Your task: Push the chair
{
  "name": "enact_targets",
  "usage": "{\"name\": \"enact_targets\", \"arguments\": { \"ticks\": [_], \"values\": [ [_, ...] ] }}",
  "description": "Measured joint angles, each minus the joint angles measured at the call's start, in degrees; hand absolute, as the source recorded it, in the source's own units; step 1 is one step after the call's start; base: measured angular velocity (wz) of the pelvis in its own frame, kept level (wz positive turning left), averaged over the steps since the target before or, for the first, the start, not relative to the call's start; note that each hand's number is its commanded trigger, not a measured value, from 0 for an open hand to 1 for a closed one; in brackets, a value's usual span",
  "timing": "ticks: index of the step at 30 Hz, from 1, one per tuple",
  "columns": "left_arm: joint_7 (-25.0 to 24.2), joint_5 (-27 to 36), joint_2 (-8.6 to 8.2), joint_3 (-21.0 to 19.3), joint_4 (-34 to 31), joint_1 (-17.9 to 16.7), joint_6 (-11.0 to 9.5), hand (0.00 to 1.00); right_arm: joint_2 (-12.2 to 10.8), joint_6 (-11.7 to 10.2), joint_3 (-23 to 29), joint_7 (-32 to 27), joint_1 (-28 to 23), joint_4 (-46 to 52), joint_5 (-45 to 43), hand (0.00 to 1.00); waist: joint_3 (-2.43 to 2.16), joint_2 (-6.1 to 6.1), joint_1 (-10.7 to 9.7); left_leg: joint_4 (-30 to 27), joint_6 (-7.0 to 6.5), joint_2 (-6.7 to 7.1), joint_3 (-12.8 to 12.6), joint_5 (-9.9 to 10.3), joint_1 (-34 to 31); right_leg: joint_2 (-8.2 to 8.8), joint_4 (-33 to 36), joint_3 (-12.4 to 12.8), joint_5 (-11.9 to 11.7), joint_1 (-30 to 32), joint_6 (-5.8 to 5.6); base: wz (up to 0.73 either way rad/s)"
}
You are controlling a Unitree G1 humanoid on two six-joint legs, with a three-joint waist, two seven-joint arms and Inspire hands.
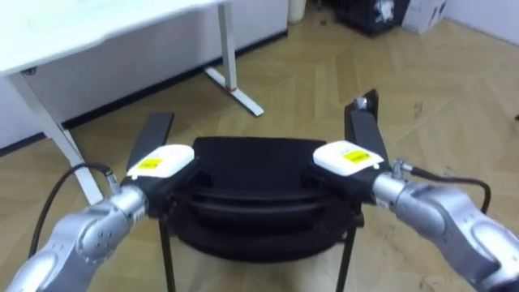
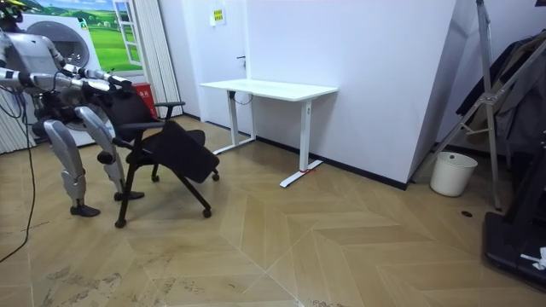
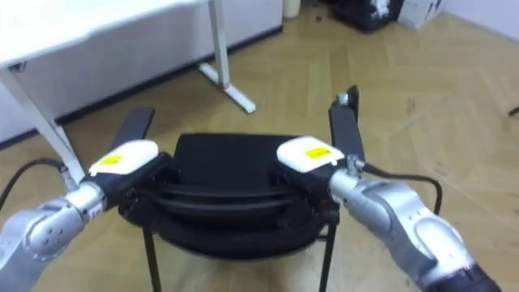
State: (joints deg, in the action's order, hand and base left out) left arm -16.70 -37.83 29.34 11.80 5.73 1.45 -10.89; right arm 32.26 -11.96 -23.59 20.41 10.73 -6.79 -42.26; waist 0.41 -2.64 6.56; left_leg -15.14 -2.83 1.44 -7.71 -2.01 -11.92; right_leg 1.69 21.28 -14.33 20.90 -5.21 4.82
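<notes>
Chair (image 1: 251, 191) on wood floor (image 1: 340, 73), right in front of robot, white table (image 1: 97, 32) beyond. L robot hand (image 1: 162, 161) & R robot hand (image 1: 347, 156) at backrest top; fingers hidden, can't tell grip.

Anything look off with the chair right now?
No: the chair stands upright, with its seat lying level. The left hand and right hand sit on its backrest. The desk and bin stand upright; nothing spilled.
</notes>
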Motion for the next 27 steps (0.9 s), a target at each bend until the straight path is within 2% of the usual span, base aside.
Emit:
{"name": "enact_targets", "arguments": {
  "ticks": [2, 5, 7, 8, 10, 11, 12, 14, 15, 16, 17, 19, 20, 21, 22, 23, 24, 25, 26, 27],
  "values": [
    [0.0, 0.0, 0.01, -0.5, -0.4, 0.1, 0.0, 1.00, -0.1, 0.0, -0.1, -0.6, 0.3, 0.2, -0.2, 1.00, 0.00, -0.62, 0.4, 0.2, -0.20, 0.56, -0.6, 0.3, 0.2, 0.69, -0.6, -0.1, 0.3, -0.4, -0.39, 0.00],
    [-0.1, 0.1, 0.00, -0.8, -0.6, 0.3, 0.2, 1.00, 0.0, -0.3, -0.1, -2.0, 0.5, 0.2, -1.3, 1.00, 0.33, -1.57, 1.0, -0.7, -0.79, 2.15, -1.9, 2.5, 0.7, 2.62, 0.5, -0.4, 2.1, -1.2, -1.59, 0.06],
    [0.0, 0.8, 0.12, -1.2, -0.7, 0.6, -0.2, 1.00, 0.5, -0.6, -0.6, -2.0, 2.2, 0.0, -1.0, 1.00, 0.58, -1.91, 1.3, -2.8, -1.70, 2.41, -4.5, 5.0, 0.6, 4.92, 6.1, -2.5, 3.3, -0.2, -3.43, 0.07],
    [0.1, 0.9, 0.15, -1.2, -0.6, 0.7, -0.2, 1.00, 0.6, -0.6, -1.0, -2.1, 2.7, -0.4, -1.0, 1.00, 0.58, -1.91, 1.4, -3.4, -1.78, 2.42, -4.9, 5.6, 0.7, 5.76, 8.6, -3.4, 3.3, 0.6, -3.94, 0.00],
    [0.0, 1.0, 0.34, -1.2, -0.5, 1.2, -0.1, 1.00, 0.5, -0.8, -2.0, -2.8, 3.9, -1.7, -0.9, 1.00, 0.69, -2.06, 1.3, -4.7, -2.25, 2.32, -5.0, 8.0, 1.2, 8.57, 16.8, -6.4, 2.0, 2.7, -6.28, 0.13],
    [0.0, 1.0, 0.37, -1.2, -0.5, 1.2, -0.1, 1.00, 0.5, -0.9, -2.1, -2.9, 3.9, -1.9, -0.9, 1.00, 0.71, -2.15, 1.4, -4.8, -2.35, 2.47, -4.9, 8.5, 1.6, 9.06, 18.2, -6.6, 1.5, 2.9, -6.65, 0.16],
    [-0.1, 0.9, 0.55, -1.2, -0.5, 1.2, -0.2, 1.00, 0.5, -1.2, -2.1, -3.3, 3.9, -2.2, -0.9, 1.00, 0.65, -1.99, 1.6, -5.5, -2.53, 2.38, -4.4, 9.7, 2.3, 9.46, 20.7, -6.9, -0.1, 3.3, -7.13, 0.12],
    [-0.3, 0.4, 0.78, -1.0, -0.6, 1.4, -0.3, 1.00, 0.4, -1.2, -2.7, -4.2, 3.9, -3.0, -0.7, 1.00, 0.75, -1.60, 1.4, -5.4, -2.84, 2.14, -2.7, 11.3, 3.7, 9.18, 25.5, -6.5, -4.5, 5.3, -6.96, 0.20],
    [-0.3, 0.1, 0.90, -1.0, -0.8, 1.6, -0.2, 1.00, 0.1, -1.3, -2.7, -4.5, 3.8, -3.2, -0.7, 1.00, 0.73, -1.21, 1.2, -5.1, -2.98, 1.68, -1.2, 12.0, 4.2, 9.26, 28.5, -6.3, -5.3, 7.3, -7.22, 0.24],
    [-0.2, -0.1, 1.07, -1.2, -1.0, 1.8, -0.2, 1.00, 0.1, -1.3, -2.7, -4.7, 3.8, -3.1, -0.7, 1.00, 0.84, -0.84, 1.5, -4.9, -2.79, 1.10, -0.4, 12.4, 4.3, 8.85, 28.6, -6.1, -2.9, 10.5, -6.58, 0.21],
    [-0.2, -0.1, 1.25, -1.2, -1.0, 2.0, -0.3, 1.00, 0.0, -1.3, -2.7, -4.9, 3.9, -3.1, -0.7, 1.00, 0.93, -0.75, 1.3, -4.5, -2.76, 0.99, -0.1, 12.4, 4.6, 8.51, 28.1, -5.8, -2.1, 12.3, -6.15, 0.22],
    [0.2, 0.0, 1.38, -1.1, -0.5, 2.2, -0.3, 1.00, -0.3, -1.3, -2.9, -5.3, 3.9, -3.2, -1.2, 1.00, 1.31, 0.02, 1.3, -3.8, -1.94, 0.37, 0.8, 12.9, 6.6, 7.21, 22.3, -2.7, -1.9, 19.1, -5.44, 0.32],
    [0.2, 0.0, 1.47, -1.1, -0.4, 2.1, -0.2, 1.00, -0.6, -1.3, -3.0, -5.3, 3.9, -3.5, -1.2, 1.00, 1.32, 0.04, 1.2, -3.6, -1.73, 0.36, 1.3, 13.1, 7.3, 7.10, 19.3, -2.2, -2.5, 20.0, -5.29, 0.40],
    [0.2, 0.0, 1.58, -0.9, -0.2, 1.9, -0.1, 1.00, -1.0, -1.4, -3.3, -5.4, 3.9, -4.0, -1.4, 1.00, 1.35, -0.19, 0.8, -3.4, -1.22, 0.39, 2.2, 14.0, 8.7, 6.96, 11.5, -1.5, -5.2, 20.7, -5.33, 0.45],
    [0.3, 0.0, 1.60, -0.9, 0.2, 1.7, -0.1, 1.00, -1.0, -1.9, -3.6, -5.8, 3.9, -4.5, -1.5, 1.00, 1.42, -0.33, 0.7, -4.2, -0.63, 0.43, 3.3, 15.4, 9.7, 6.72, 4.7, -0.8, -10.0, 21.0, -5.45, 0.52],
    [0.3, 0.0, 1.56, -1.0, 0.3, 1.6, -0.1, 1.00, -1.0, -2.0, -3.9, -6.1, 3.9, -4.7, -1.7, 1.00, 1.27, -0.28, 0.4, -5.0, -0.23, 0.26, 4.2, 16.3, 10.0, 6.75, 3.2, 0.0, -12.5, 21.0, -5.50, 0.58],
    [0.3, 0.1, 1.75, -1.1, 0.4, 1.3, -0.5, 1.00, -0.9, -2.4, -4.0, -6.4, 3.9, -4.5, -2.0, 1.00, 0.80, -0.46, 0.2, -6.8, 0.71, 0.09, 5.2, 17.8, 10.0, 5.93, 2.6, 0.5, -15.9, 19.9, -4.01, 0.61],
    [1.1, 0.0, 1.36, -1.1, 0.8, 1.3, -0.8, 1.00, -0.6, -2.4, -4.0, -6.6, 3.9, -4.5, -2.2, 1.00, 0.36, 0.20, 0.1, -7.5, 1.72, -1.10, 3.9, 18.6, 9.9, 5.10, 2.4, -0.8, -15.7, 19.0, -2.84, 0.52],
    [1.4, 0.0, 1.34, -1.1, 0.8, 1.3, -0.9, 1.00, -0.6, -2.4, -4.0, -6.8, 4.1, -4.6, -2.4, 1.00, 0.29, 0.44, 0.1, -7.4, 2.03, -1.83, 3.1, 18.8, 10.1, 4.76, 2.3, -1.4, -15.5, 18.7, -2.32, 0.45],
    [1.9, 0.0, 1.27, -0.9, 1.1, 1.7, -0.9, 1.00, -0.6, -2.5, -3.9, -7.2, 4.7, -5.2, -2.6, 1.00, 0.35, 0.88, -0.1, -7.1, 2.64, -2.95, 3.0, 19.1, 10.5, 4.24, 1.8, -2.7, -15.5, 17.6, -1.28, 0.41]
  ]
}}
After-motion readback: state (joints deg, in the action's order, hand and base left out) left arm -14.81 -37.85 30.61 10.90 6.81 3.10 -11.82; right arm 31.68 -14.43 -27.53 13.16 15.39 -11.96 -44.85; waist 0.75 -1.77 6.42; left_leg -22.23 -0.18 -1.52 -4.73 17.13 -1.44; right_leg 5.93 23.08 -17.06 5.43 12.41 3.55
